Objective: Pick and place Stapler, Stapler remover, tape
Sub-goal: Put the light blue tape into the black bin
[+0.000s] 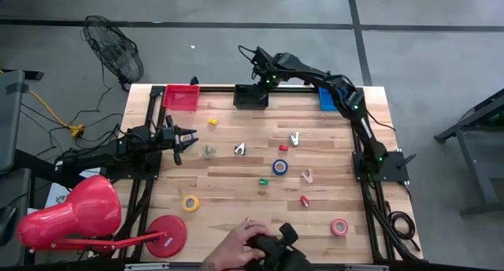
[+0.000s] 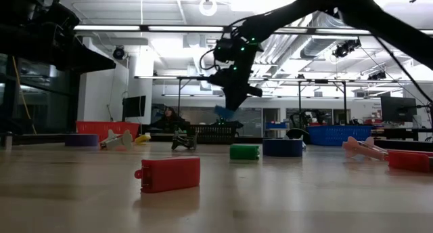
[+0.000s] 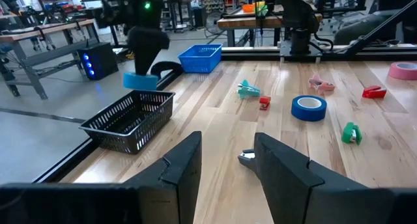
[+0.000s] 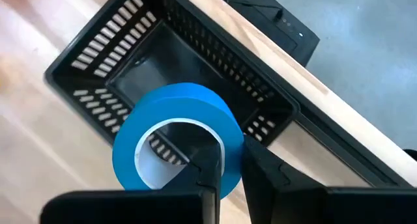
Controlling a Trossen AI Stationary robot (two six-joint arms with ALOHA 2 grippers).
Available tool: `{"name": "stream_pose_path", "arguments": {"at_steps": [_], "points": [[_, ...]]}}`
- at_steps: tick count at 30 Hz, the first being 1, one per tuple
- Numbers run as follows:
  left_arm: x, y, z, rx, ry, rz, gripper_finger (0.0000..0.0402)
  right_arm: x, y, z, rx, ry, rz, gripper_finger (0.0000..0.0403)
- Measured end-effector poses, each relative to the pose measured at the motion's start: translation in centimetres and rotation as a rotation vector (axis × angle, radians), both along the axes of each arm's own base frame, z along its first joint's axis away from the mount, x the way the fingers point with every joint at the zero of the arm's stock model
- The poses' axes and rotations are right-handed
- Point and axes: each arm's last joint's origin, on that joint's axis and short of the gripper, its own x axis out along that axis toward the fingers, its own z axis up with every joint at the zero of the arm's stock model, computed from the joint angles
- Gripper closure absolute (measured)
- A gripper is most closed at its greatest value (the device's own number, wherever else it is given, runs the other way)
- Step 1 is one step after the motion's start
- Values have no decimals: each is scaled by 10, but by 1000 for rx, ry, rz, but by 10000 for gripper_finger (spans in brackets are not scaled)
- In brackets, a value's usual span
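Observation:
My right gripper (image 4: 228, 170) hangs over the black basket (image 1: 252, 96) at the table's far edge, shut on a blue tape roll (image 4: 172, 140). More tape lies flat on the table: a blue roll (image 1: 280, 167), a yellow one (image 1: 190, 202) and a pink one (image 1: 339, 227). Small red (image 2: 169, 173) and green (image 2: 244, 152) staplers and claw-shaped stapler removers (image 1: 239, 149) are scattered across the middle. My left gripper (image 3: 228, 165) waits open at the table's left side, level, with nothing between its fingers. My right gripper pinches the blue roll's wall (image 4: 232, 152), one finger inside the ring's open centre and one outside. The fingers come steeply from above. The roll hangs tilted below them (image 2: 224, 112), lifted clear, above the basket's open top.
A red bin (image 1: 181, 96) stands at the far left and a blue bin (image 1: 327, 98) at the far right, either side of the basket. A person's hand (image 1: 240, 247) holds a dark object at the near edge. A red lamp (image 1: 71, 212) sits off the near left corner.

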Motion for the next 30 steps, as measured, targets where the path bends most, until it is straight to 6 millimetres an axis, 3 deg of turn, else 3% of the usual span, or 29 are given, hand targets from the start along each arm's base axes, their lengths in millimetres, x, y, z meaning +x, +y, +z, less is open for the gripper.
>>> {"name": "stream_pose_path", "arguments": {"at_steps": [12,30], "points": [[0,0,0,0,0,0,263,10,-2,-24,85,28,-154,367],[0,0,0,0,0,0,263,10,-2,-24,85,26,-149,301]]}}
